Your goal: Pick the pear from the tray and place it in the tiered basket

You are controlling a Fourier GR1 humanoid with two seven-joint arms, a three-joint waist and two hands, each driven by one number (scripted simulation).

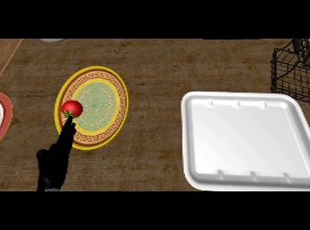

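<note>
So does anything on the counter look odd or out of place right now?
Yes. The white tray holds no pear; it looks bare. The only fruit showing is a small red one on the yellow patterned plate, with the left hand reaching up to it. The wire basket sits top right.

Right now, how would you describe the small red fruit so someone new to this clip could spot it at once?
Start at the white tray on the right, then move left to the yellow-rimmed plate with the green centre. The small red fruit sits on that plate's left side, at the fingertips of the left robot hand. Nothing else here is round and bright red.
</note>
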